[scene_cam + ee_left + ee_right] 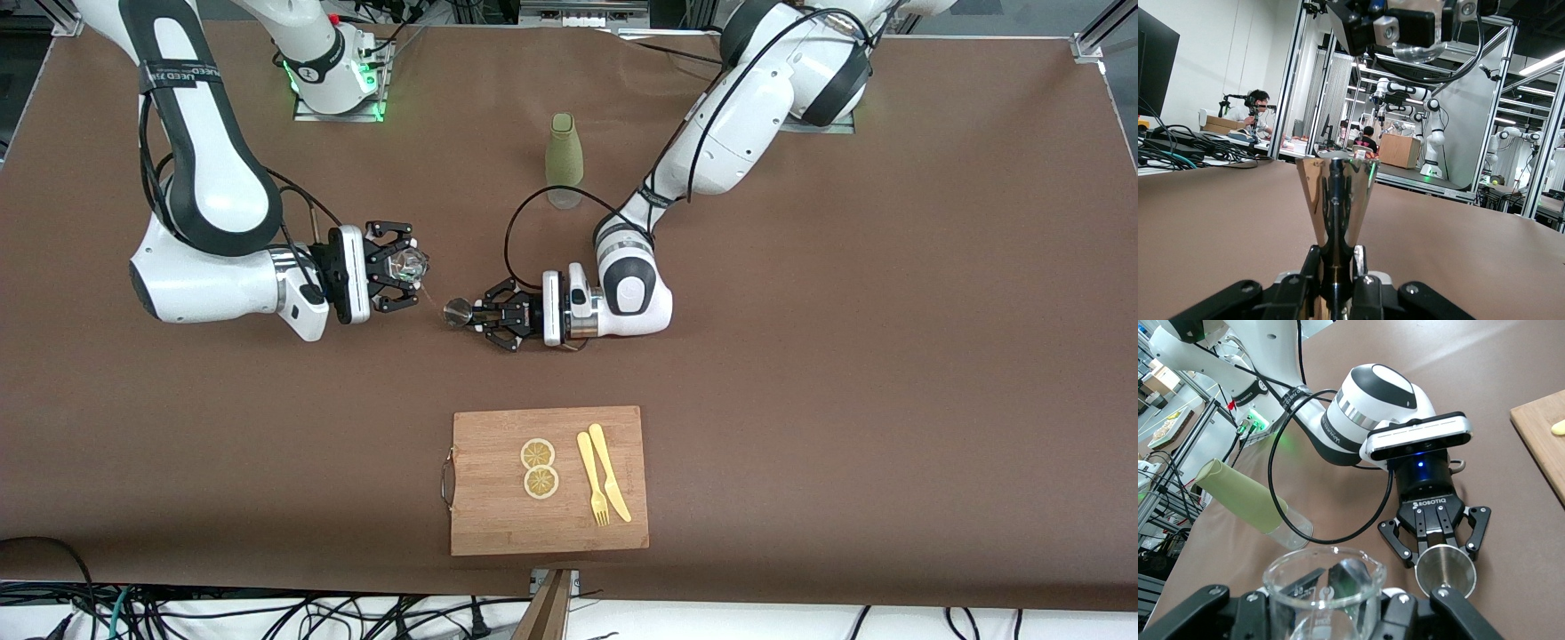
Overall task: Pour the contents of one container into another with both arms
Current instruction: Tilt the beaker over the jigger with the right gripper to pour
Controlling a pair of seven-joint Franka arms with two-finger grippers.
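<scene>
My right gripper is shut on a clear glass beaker, held tipped toward my left gripper above the middle of the table; in the right wrist view the beaker fills the space between the fingers of the right gripper. Beside it, toward the left arm's end, my left gripper is shut on the waist of an upright metal jigger, low over the table. The jigger rises from the left gripper. The right gripper hangs higher than the jigger.
A tall bottle in a green sleeve stands near the arms' bases. A wooden cutting board lies nearest the front camera, carrying two lemon slices, a yellow knife and a yellow fork.
</scene>
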